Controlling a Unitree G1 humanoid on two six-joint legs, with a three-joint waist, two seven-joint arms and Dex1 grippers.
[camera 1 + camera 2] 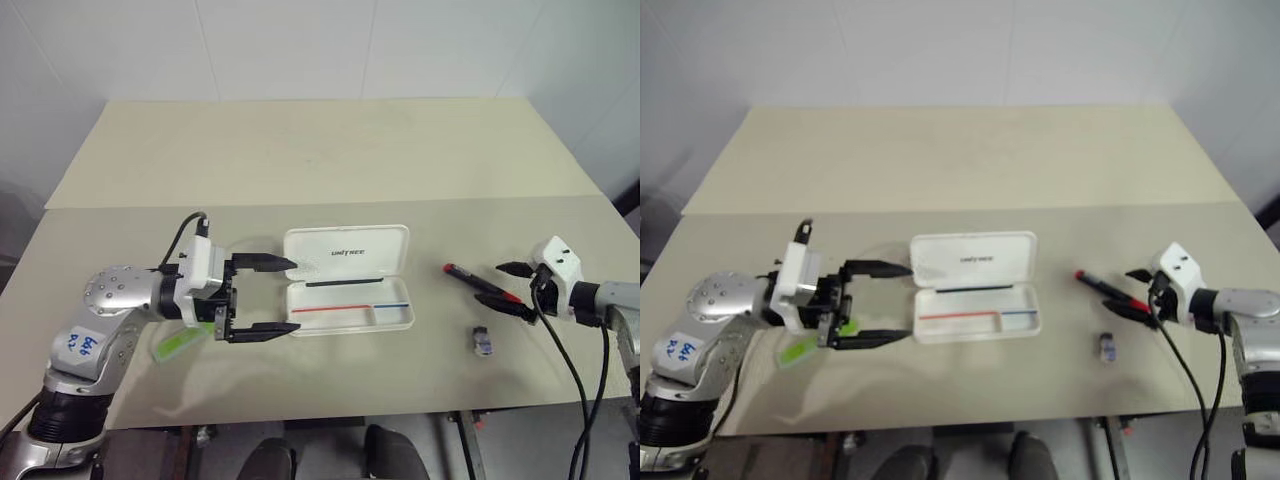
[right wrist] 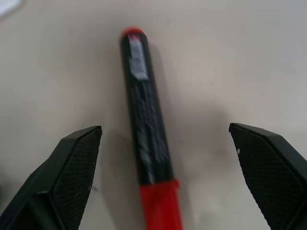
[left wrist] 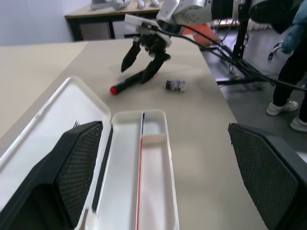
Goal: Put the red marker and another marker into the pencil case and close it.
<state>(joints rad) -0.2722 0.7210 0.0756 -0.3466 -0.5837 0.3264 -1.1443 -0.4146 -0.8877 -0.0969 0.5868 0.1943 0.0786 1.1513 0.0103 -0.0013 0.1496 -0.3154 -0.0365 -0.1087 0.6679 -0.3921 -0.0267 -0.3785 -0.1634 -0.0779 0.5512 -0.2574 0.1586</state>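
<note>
Left of the pencil case (image 1: 350, 280), which lies open, the light-green marker (image 1: 178, 345) lies half under the left gripper (image 1: 258, 297), whose jaws stand wide and empty just beside the tray; a careless swing there could shove the case. Right of the pencil case lies the red marker (image 2: 146, 129), between the spread fingers of the right gripper (image 1: 512, 290), nothing held; closing off-centre could roll it toward the small grey object (image 1: 483, 341) nearby
</note>
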